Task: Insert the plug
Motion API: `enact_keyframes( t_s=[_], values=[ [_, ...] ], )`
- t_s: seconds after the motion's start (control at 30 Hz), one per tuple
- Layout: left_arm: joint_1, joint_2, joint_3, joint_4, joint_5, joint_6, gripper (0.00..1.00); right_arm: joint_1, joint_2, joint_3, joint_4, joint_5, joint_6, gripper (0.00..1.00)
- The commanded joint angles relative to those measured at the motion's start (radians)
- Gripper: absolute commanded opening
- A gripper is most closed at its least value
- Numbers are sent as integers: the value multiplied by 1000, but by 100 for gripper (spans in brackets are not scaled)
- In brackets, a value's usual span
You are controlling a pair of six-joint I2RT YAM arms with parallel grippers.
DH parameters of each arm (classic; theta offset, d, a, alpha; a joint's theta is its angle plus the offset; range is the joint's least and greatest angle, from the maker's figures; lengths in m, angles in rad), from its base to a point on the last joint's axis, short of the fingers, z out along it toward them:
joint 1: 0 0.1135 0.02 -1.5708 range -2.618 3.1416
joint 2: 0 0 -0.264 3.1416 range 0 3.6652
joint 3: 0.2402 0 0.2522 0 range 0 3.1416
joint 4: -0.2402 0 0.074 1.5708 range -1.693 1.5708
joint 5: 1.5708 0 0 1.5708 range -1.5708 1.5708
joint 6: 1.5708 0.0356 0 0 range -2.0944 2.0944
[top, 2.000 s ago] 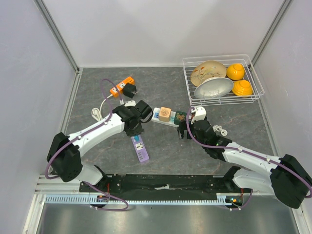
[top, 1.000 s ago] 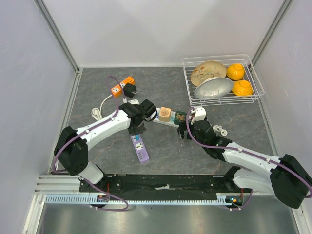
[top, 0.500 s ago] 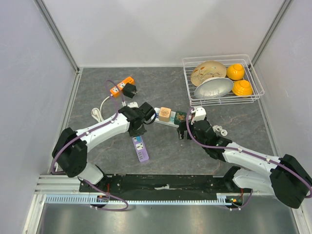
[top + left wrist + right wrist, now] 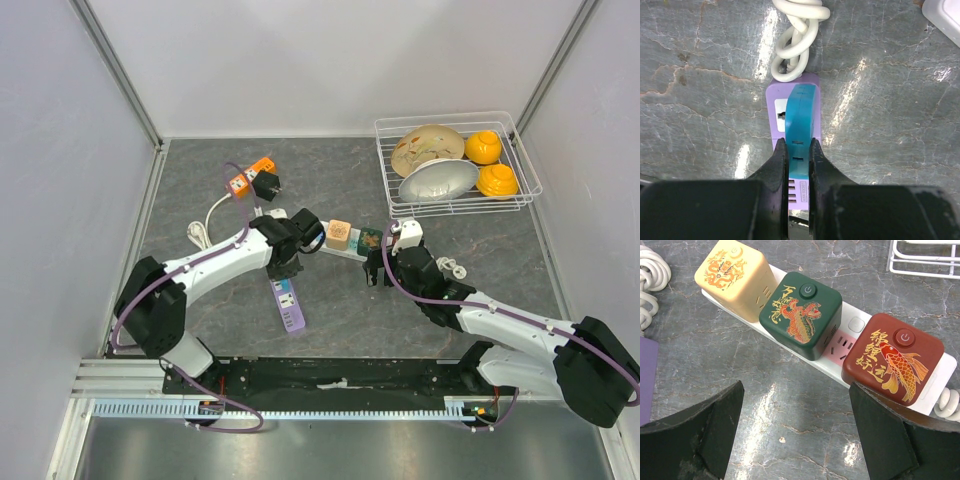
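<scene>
My left gripper (image 4: 799, 150) is shut on a blue plug (image 4: 800, 120) and holds it just over a purple power strip (image 4: 776, 110), whose white coiled cord (image 4: 794, 45) lies beyond. In the top view the left gripper (image 4: 287, 262) hangs over the far end of the purple strip (image 4: 288, 305). My right gripper (image 4: 795, 440) is open and empty. It hovers near a white power strip (image 4: 850, 347) that carries a cream cube (image 4: 735, 277), a green cube (image 4: 802, 310) and a red cube (image 4: 892, 357). In the top view the right gripper (image 4: 378, 265) is beside the white strip (image 4: 322, 240).
An orange power strip (image 4: 249, 177) with a black plug (image 4: 266, 185) lies at the back left. A wire basket (image 4: 384, 165) with bowls and orange items stands at the back right. A small white part (image 4: 455, 267) lies right of the right wrist.
My left gripper has moved down a little, still over the purple strip, with the blue plug still held. The right arm has not moved.
</scene>
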Motion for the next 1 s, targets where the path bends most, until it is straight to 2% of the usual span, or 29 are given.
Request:
enact_keyframes(
  t_s=[0.0,0.3,0.5,0.53,0.57,0.63,0.7,0.73,0.8,0.87,0.97],
  values=[
    [-5,143,-44,-4,74,-5,2,-6,-1,-6,32,-6,-8,95],
    [-7,158,-73,15,97,-3,2,-6,-8,-3,28,-8,-8,94],
    [-8,77,-16,25,96,12,13,-7,-27,6,3,-11,-7,95],
    [-8,57,-5,25,89,13,39,-7,-33,8,-11,-11,-7,95],
    [-8,42,5,24,83,15,44,-4,-37,9,-18,-12,-8,95],
    [-7,2,42,18,63,21,63,-6,-50,16,-37,-15,-10,94],
    [-8,-29,74,13,57,32,72,-6,-57,23,-48,-26,-17,94],
    [-7,-37,83,12,57,33,81,-6,-62,26,-60,-34,-24,94],
    [-8,-60,114,10,45,41,84,-6,-66,42,-75,-67,-39,95],
    [-7,-107,130,7,30,43,93,-6,-71,57,-89,-99,-50,95],
    [4,-188,151,9,-26,59,93,5,-67,81,-89,-179,-56,94]
  ],
)
